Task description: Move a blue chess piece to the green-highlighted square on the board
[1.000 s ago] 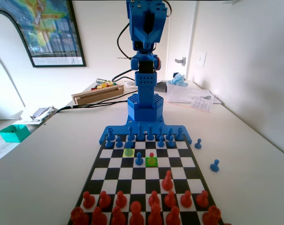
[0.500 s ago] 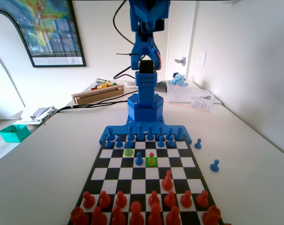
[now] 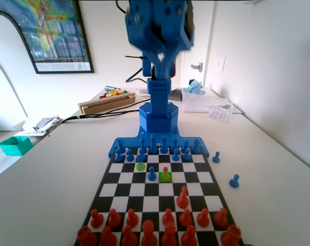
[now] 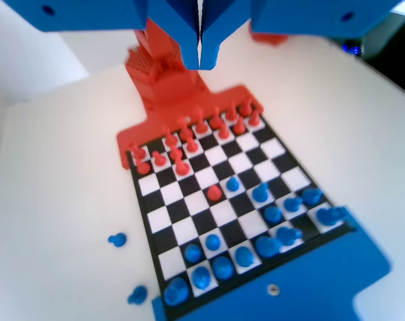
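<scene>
Fixed view: the gripper [image 3: 162, 64] hangs high above the board [image 3: 195, 177], near the top edge, blurred; its jaws point down w/ nothing between them, and whether they touch I cannot tell here. The green-highlighted square [image 3: 165, 177] is in the third row from the blue frame [image 3: 119, 146], and a red pawn [image 3: 165, 171] stands on it. The blue chess piece [image 3: 151, 174] stands on the square just left of the green one, apart from the red pawn. The yellow-highlighted square [image 3: 140, 166] is one row nearer the frame, diagonal to the blue piece. Two more blue pawns [image 3: 234, 181] lie off the board at the right, on the table [image 3: 52, 169]. Wrist view: the gripper [image 4: 199, 57] comes down from the top edge, jaws pressed together w/ only a thin line between, holding nothing, well above the board [image 4: 292, 179]. The lone red pawn [image 4: 215, 193] is near the board's centre, and the blue chess piece [image 4: 233, 184] is just beside it, to the upper right.
</scene>
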Action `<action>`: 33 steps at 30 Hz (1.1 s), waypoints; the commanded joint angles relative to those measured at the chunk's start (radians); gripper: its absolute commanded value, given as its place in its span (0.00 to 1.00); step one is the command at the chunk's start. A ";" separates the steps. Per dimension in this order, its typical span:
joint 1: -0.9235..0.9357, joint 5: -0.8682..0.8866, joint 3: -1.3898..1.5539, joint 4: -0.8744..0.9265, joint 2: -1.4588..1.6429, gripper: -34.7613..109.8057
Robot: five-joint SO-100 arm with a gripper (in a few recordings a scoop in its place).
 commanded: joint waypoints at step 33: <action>-0.035 0.337 0.224 -0.518 -0.540 0.31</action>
